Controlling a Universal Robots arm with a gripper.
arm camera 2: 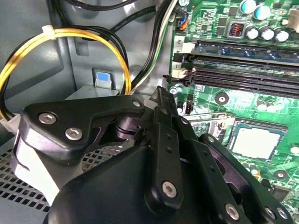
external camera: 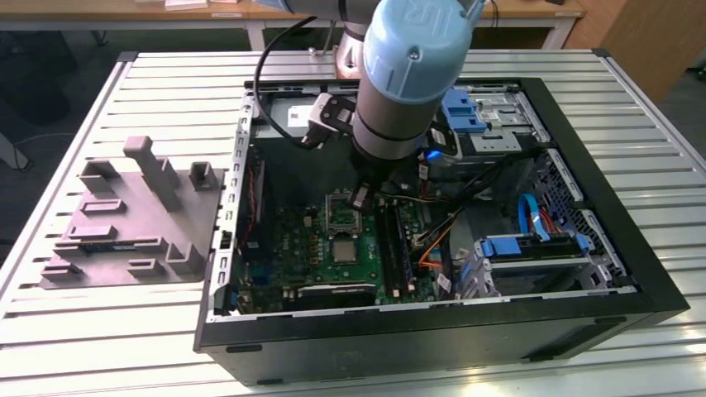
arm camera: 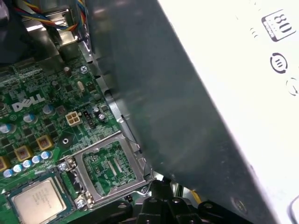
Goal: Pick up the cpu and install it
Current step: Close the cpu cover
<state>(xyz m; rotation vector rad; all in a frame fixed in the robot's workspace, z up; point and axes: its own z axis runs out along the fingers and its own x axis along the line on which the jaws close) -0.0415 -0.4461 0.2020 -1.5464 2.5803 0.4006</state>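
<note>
My gripper (external camera: 361, 197) hangs low inside the open computer case (external camera: 441, 335), just above the green board (external camera: 314, 248) that lies on the case floor. The gripper is fully shut. The cpu (external camera: 345, 251) lies flat in its square socket near the middle of the board, silvery top up, apart from my gripper. In the first wrist view a hinged metal frame (arm camera: 110, 165) lies open on the board right beside the cpu, with green board showing through its window. The black body of my gripper sits close to one corner of that frame. In the second wrist view the long black memory slots (arm camera 2: 243, 77) run along the board next to the cpu, and a looped yellow cable (arm camera 2: 60, 32) curves beyond the board's edge against the grey case wall. In the exterior view a grey moulded fixture (external camera: 132, 219) stands on the slatted table (external camera: 111, 347), outside the case and well apart from the board, on the exterior view's left
</note>
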